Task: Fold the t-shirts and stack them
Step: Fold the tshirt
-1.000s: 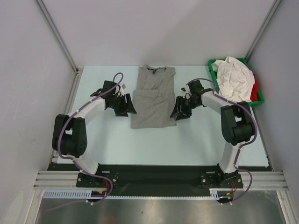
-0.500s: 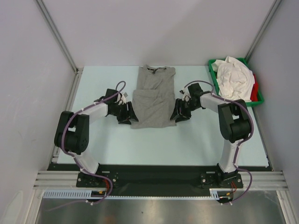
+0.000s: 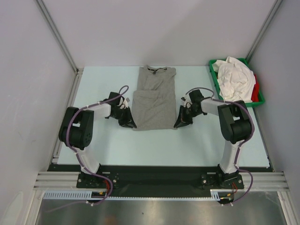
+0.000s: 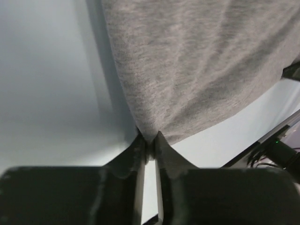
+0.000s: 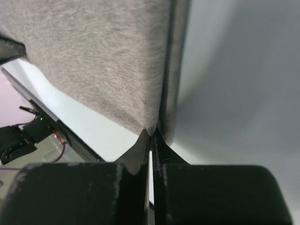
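The left gripper (image 3: 130, 123) was clenched on the near-left corner of the grey t-shirt (image 3: 153, 101). This soft heathered knit lay folded narrow on the pale table (image 3: 103, 145), its long axis running away from the arms, collar farthest, its dark neck label unreadable. The right gripper (image 3: 180, 123) pinched its near-right corner.

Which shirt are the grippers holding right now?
The grey t-shirt on the table: left gripper and right gripper pinch its near corners. The white shirts and red shirt sit in the green tray.
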